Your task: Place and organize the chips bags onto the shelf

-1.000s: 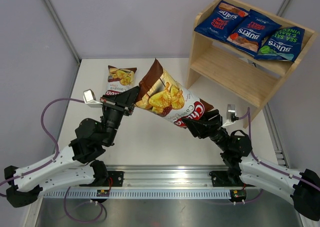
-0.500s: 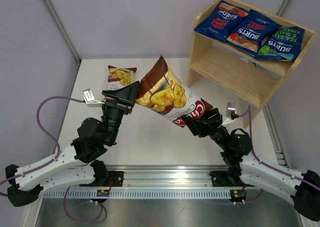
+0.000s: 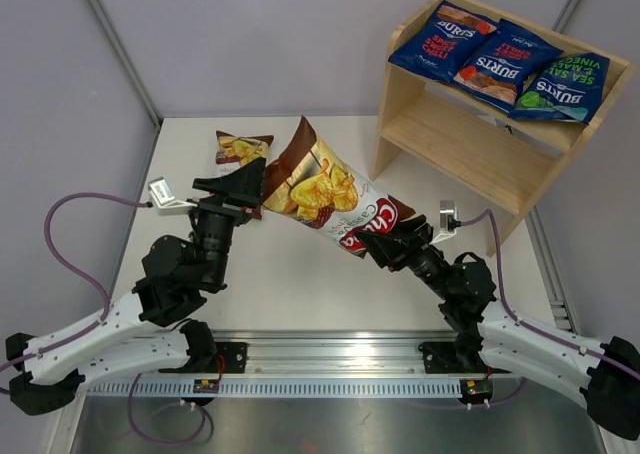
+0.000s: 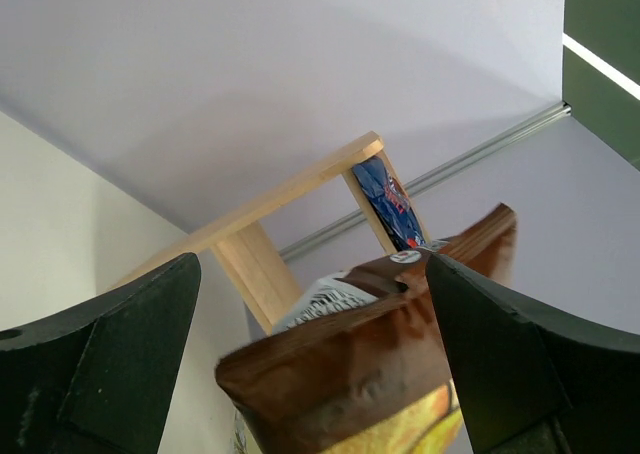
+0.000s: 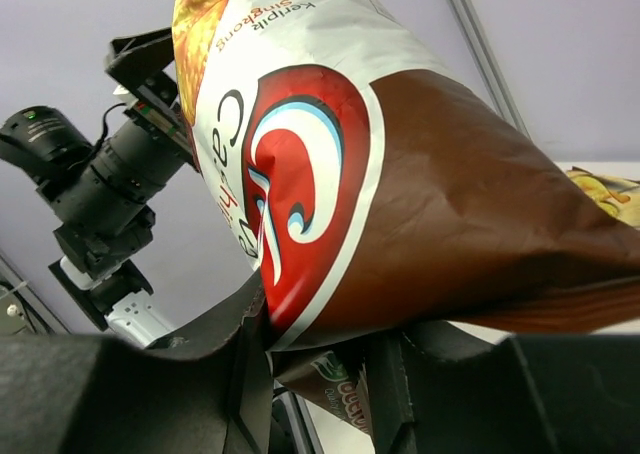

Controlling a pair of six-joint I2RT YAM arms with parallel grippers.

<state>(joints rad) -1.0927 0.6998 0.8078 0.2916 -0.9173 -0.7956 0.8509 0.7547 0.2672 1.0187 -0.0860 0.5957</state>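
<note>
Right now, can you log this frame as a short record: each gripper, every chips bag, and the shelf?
left gripper: open, jaws either side of the raised bag at its top edge, not pinching it
right gripper: shut on the raised bag's lower end
raised bag: large, brown-and-white, tilted in the air above the table
second large bag: flat on the table, beyond the left gripper
blue bags: three, side by side on the top tier of the shelf
shelf: far right; no bag on lower tier
</note>
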